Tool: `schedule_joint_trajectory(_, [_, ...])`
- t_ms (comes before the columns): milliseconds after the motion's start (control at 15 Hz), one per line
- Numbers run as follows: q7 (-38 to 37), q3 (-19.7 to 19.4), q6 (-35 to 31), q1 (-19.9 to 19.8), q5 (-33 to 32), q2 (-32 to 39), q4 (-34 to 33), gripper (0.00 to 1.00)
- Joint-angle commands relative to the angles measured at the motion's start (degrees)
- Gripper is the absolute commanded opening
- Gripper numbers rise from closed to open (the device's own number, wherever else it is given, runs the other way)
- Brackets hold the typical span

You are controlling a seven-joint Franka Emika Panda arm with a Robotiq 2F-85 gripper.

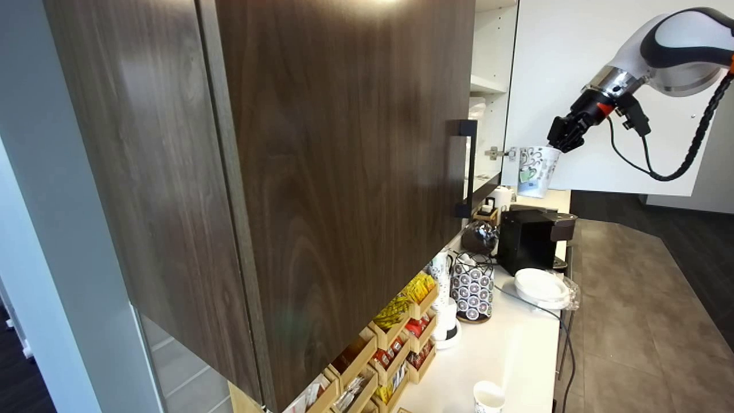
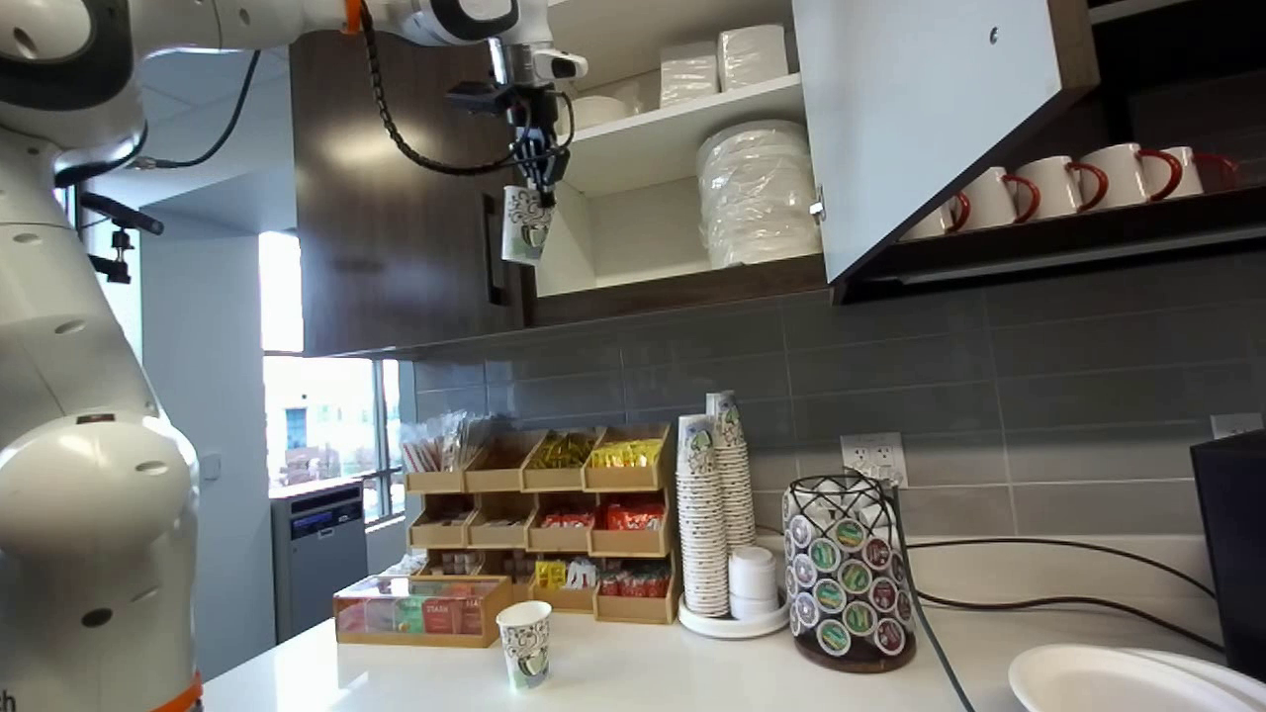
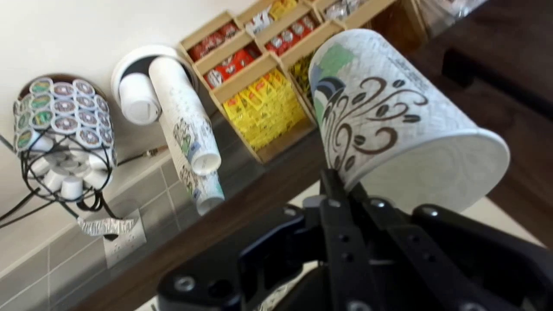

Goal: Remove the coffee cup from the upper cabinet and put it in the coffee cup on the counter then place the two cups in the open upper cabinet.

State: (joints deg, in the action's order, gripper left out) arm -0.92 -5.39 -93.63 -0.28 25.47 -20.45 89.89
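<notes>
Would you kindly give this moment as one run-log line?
tool: gripping held cup, outside cabinet | cabinet: open | counter cup: upright | nesting: not yet done

A window [image 2: 321,415] is glowing with daylight; a gray unit [image 2: 315,564] is standing before it and a pale wall [image 2: 208,376] is rising alongside. A gray tiled backsplash [image 2: 900,361] is stretching rightward. Brown flooring [image 1: 636,310] is meeting near-black flooring [image 1: 688,244].

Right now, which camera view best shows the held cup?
The wrist view: the held cup appears largest, its swirl pattern and rim plain. Both exterior views show it smaller, hanging from the claw.
</notes>
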Motion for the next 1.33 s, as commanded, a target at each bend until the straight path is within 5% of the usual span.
schedule_joint_trajectory(0, [0.81,-0.16,3.09,0.12,0.47,-0.79,0.71,0.05])
schedule_joint_trajectory(600, [2.69,0.42,4.80,0.63,0.01,-2.90,4.23,0.01])
schedule_joint_trajectory(1000, [10.55,4.80,2.30,2.43,-4.50,-8.96,19.35,0.01])
schedule_joint_trajectory(1267, [17.42,6.53,-6.69,4.33,-5.58,-13.56,31.24,0.01])
